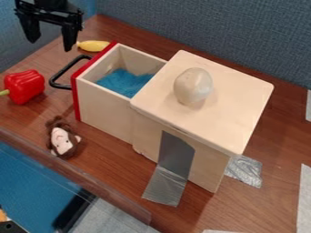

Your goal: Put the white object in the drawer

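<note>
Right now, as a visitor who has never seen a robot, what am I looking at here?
This single picture comes from a fixed camera looking down at a slant. The black machinery at upper left is the end of a robot arm; its claw has two spread fingers and holds nothing. On the wooden table stands a pale wooden cabinet with its red-fronted drawer pulled out, blue cloth inside. The whitish, egg-like object on top is presumably what should go in there. Around the drawer lie a red toy pepper, a small yellow toy and a monkey-faced plush.
</note>
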`<state>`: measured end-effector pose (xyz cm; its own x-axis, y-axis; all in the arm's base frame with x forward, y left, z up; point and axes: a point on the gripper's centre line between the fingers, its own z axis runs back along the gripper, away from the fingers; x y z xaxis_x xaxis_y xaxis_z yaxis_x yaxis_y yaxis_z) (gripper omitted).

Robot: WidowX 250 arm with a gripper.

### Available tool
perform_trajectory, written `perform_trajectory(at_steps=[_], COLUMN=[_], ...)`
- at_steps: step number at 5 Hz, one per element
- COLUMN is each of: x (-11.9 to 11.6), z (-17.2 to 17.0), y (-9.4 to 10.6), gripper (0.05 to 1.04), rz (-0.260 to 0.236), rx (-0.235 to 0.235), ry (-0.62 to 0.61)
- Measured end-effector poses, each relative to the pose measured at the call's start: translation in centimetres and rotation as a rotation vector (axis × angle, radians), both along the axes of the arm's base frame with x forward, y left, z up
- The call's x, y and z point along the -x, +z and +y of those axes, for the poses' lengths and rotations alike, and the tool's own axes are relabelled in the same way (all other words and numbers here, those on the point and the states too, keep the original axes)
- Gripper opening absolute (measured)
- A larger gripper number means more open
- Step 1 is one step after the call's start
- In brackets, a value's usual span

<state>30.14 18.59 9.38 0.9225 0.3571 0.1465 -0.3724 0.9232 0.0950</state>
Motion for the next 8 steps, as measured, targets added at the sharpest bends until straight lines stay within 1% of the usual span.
perform_trajectory(at_steps=[1, 2, 3, 4, 5, 6, 7, 8], x=[0.1, 0.2, -0.1, 0.1, 0.1, 0.0, -0.2, -0.6], z=[-0.2, -4.0, -8.6, -12.8, -17.7, -21.4, -23.4, -24.2], y=[-0.8, 0.6, 3.4, 5.3, 5.9, 6.2, 5.4, 4.2], gripper=[1.001, 1.001, 1.000, 1.001, 1.000, 1.000, 1.000, 1.001], rz=[0.022, 0.047, -0.008, -0.064, -0.063, -0.074, -0.058, -0.043], rx=[0.016, 0.012, 0.012, 0.045, 0.080, 0.103, 0.103, 0.093], ry=[0.005, -0.028, -0.107, -0.192, -0.278, -0.323, -0.334, -0.325])
